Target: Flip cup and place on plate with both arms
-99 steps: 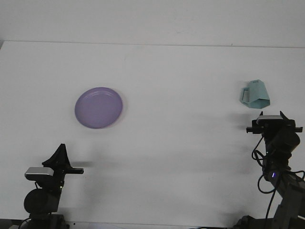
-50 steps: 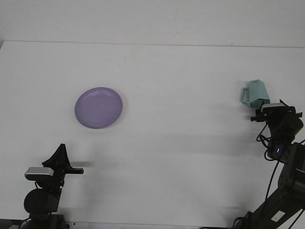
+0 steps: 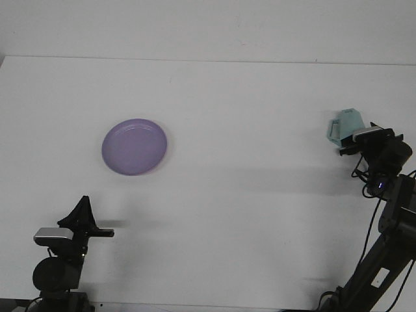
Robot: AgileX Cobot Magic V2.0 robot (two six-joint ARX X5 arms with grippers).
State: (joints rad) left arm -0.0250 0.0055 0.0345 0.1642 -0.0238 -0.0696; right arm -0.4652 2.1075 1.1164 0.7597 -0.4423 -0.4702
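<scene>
1. The wide white tabletop (image 3: 247, 195) carries everything in sight and fills nearly the whole front view.
2. The right arm (image 3: 383, 240) rises from the lower right corner, trailing black cables, and ends in the right claw (image 3: 356, 143) with a grey camera block on top.
3. The left arm (image 3: 57, 266) sits low at the bottom left; its left claw (image 3: 83, 211) points up the tabletop, and whether its tips are spread or pressed together cannot be told from here.
4. The round, flat purple plastic plate (image 3: 134, 146) lies well beyond the left claw and a little to its right, far to the left of the right claw.
5. The small pale teal plastic cup (image 3: 344, 125), with its handle turned leftward, sits right at the tip of the right claw, just ahead of it and partly covered by it. Whether that claw is pinching the cup or merely reaching it is not visible.
</scene>
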